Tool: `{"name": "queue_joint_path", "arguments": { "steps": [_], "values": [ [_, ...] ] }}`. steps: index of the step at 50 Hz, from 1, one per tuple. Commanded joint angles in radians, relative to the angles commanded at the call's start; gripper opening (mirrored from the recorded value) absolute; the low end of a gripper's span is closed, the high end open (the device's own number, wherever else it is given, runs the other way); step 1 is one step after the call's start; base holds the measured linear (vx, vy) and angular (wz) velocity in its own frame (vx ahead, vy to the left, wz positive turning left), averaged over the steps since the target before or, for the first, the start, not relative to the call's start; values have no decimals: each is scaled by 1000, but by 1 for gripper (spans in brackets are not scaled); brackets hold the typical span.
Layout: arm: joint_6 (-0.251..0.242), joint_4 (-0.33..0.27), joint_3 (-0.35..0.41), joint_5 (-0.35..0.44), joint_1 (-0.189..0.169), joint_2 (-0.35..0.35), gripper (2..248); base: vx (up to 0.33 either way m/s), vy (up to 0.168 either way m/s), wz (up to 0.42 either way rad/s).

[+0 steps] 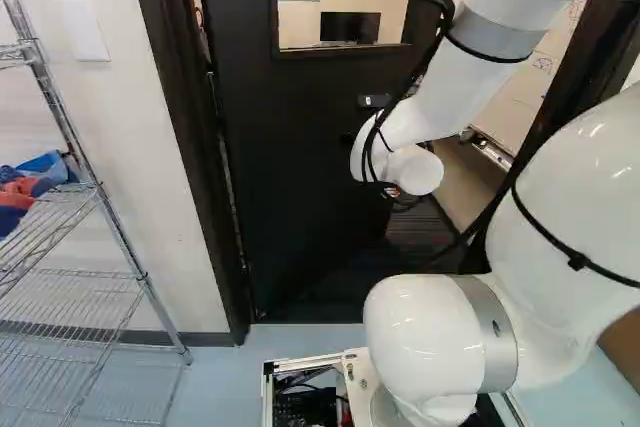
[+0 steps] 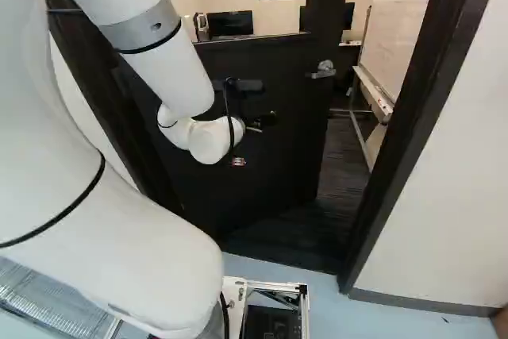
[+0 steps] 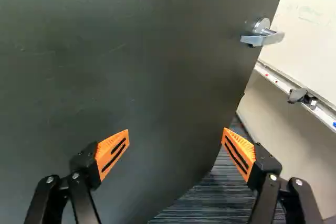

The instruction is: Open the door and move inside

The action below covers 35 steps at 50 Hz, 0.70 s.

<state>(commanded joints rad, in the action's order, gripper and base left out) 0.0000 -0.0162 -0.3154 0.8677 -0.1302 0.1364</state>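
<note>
In the right base view my gripper [image 2: 260, 121] is a small dark shape at the arm's end, in front of the dark door [image 2: 262, 172]. The door is partly open, swung away from me, with a gap on the side of its silver lever handle [image 2: 321, 71]. The wrist view has the gripper [image 3: 176, 132] with its orange-padded fingers wide apart and nothing between them. Ahead of them spreads the door's dark face [image 3: 131, 66]. The handle [image 3: 262, 34] stands ahead and to one side, clear of both fingers. Whether the gripper touches the door I cannot tell.
A dark door frame [image 2: 421, 109] stands right of the gap in the right base view. Beyond it are a whiteboard [image 2: 401, 21] and dark carpet [image 2: 345, 172]. A wire shelf [image 1: 80, 277] stands by the wall at the left of the left base view.
</note>
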Motion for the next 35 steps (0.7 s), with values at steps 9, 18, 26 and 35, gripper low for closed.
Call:
{"name": "queue_joint_path", "arguments": {
  "steps": [9,18,26,35],
  "values": [
    [0,0,0,0,0,0,247,80,39,-11],
    [0,0,0,0,0,0,247,28,14,-2],
    [0,0,0,0,0,0,247,0,0,0],
    [0,1,-1,0,0,-1,247,0,0,0]
  ]
}}
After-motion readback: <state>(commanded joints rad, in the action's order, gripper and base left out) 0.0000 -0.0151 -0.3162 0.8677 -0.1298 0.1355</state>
